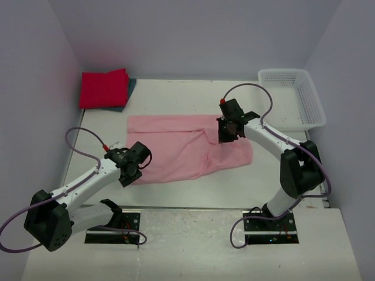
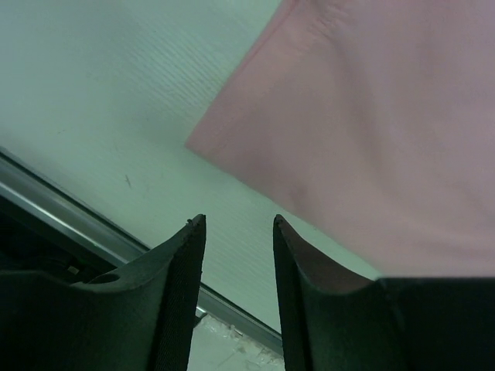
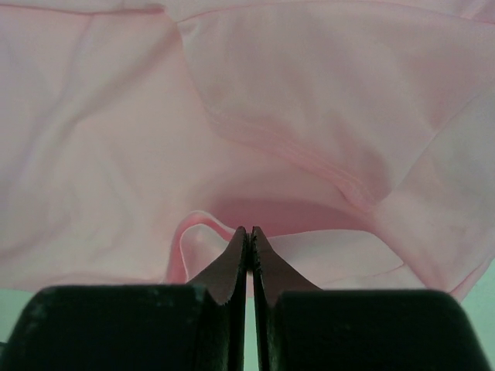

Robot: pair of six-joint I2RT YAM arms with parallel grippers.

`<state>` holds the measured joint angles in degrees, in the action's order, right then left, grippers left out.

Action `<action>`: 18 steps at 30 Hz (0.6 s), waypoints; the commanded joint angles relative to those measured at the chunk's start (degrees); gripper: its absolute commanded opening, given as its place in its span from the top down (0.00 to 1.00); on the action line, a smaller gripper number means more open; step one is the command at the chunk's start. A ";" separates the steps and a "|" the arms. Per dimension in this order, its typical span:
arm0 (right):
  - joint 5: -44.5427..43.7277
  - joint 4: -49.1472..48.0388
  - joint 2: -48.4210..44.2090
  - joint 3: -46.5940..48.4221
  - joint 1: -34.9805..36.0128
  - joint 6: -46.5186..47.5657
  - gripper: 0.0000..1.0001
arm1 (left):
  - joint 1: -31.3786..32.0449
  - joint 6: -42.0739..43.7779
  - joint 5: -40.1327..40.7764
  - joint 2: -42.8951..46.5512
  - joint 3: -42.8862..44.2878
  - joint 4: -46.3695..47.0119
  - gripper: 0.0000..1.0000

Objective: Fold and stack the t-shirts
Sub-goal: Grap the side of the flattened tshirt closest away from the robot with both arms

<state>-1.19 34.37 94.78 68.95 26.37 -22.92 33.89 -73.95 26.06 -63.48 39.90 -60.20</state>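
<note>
A large pale pink t-shirt (image 1: pixel 176 149) lies spread and rumpled in the middle of the table. My right gripper (image 1: pixel 228 133) is over its right part, shut on a raised fold of the pink cloth (image 3: pixel 193 232); the fold rises to the closed tips of that gripper (image 3: pixel 249 230). My left gripper (image 1: pixel 132 171) hovers at the shirt's near left corner (image 2: pixel 371 116). It stands open (image 2: pixel 238 224) with only bare table between the fingers. A folded crimson-red t-shirt (image 1: pixel 104 88) rests at the back left on a dark teal t-shirt (image 1: pixel 131 86), of which only an edge shows.
A white mesh basket (image 1: pixel 293 96) stands at the back right. The table's metal front rail (image 2: pixel 62 209) runs just below my left gripper. Walls close in the table on the left, back and right.
</note>
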 commanded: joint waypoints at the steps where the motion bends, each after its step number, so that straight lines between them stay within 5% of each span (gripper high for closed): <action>1: 2.85 -2.82 -2.67 -0.48 0.44 1.21 1.00 | -2.42 -2.87 3.64 -0.41 2.81 -5.62 0.58; 18: 3.83 -3.78 -5.58 -2.24 0.44 1.65 1.00 | -17.89 12.86 -2.94 -6.83 0.00 6.23 0.62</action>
<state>2.33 31.97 90.61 66.98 26.59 -22.04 17.08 -64.66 24.75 -69.56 40.66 -57.78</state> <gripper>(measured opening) 0.008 0.380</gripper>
